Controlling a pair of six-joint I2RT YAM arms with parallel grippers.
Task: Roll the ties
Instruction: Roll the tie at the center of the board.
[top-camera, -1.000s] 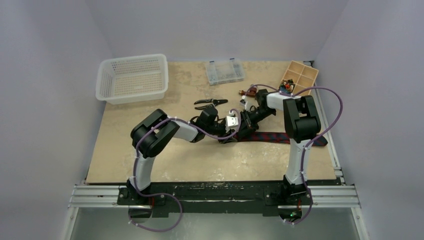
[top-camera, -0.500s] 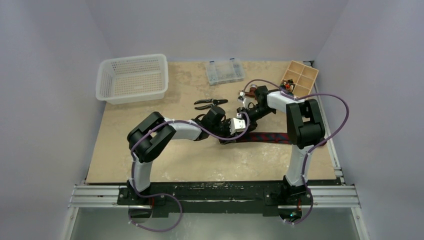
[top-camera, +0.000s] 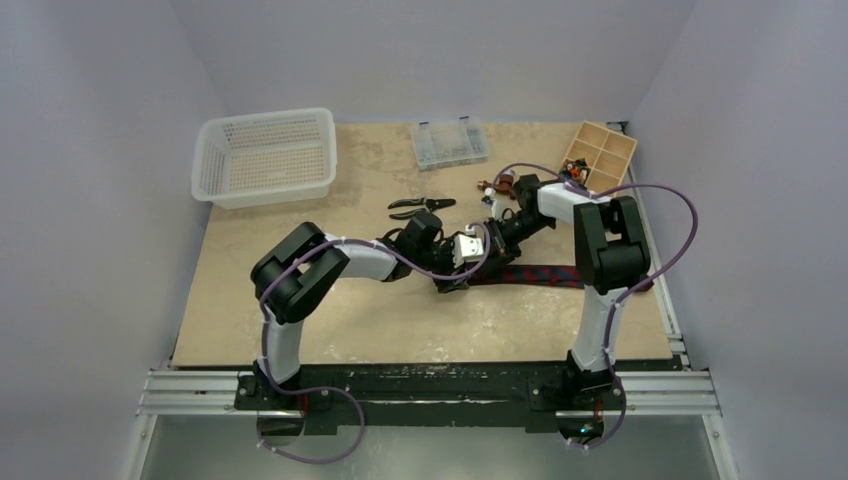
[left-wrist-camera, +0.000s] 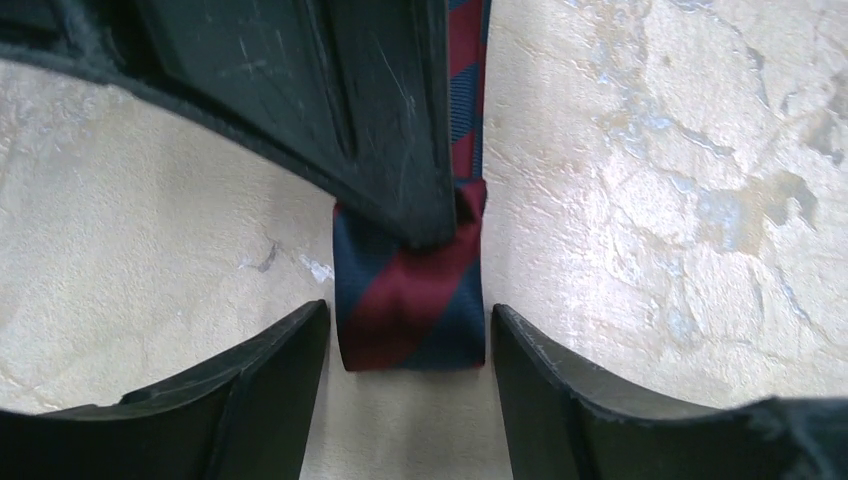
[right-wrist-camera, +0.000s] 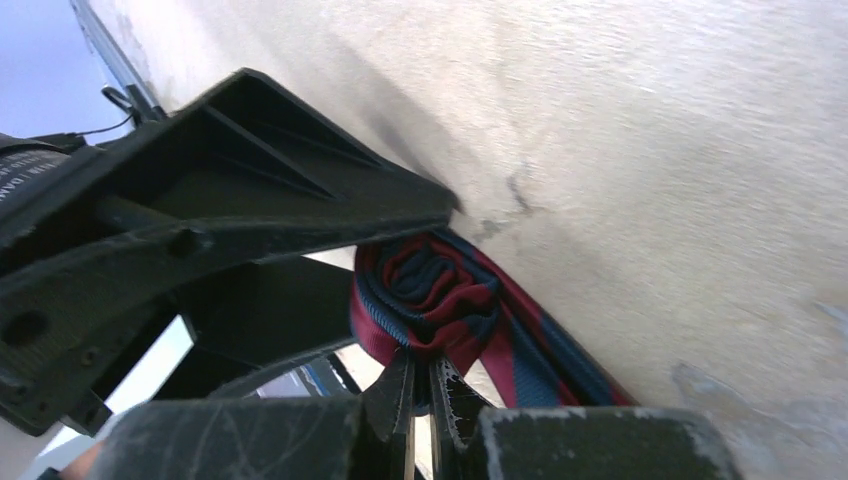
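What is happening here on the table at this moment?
A striped tie is being rolled up. The right gripper is shut on the small roll at the tie's end. The left gripper stands open, one finger on each side of that roll. The rest of the tie lies flat.

From the overhead camera I see the beige tabletop (top-camera: 400, 320) carrying a white basket (top-camera: 265, 155) upper left, a clear parts box (top-camera: 450, 143) top centre, a wooden divided tray (top-camera: 600, 152) upper right, pliers (top-camera: 420, 206) mid-frame, and a striped tie (top-camera: 540, 273) right of centre.
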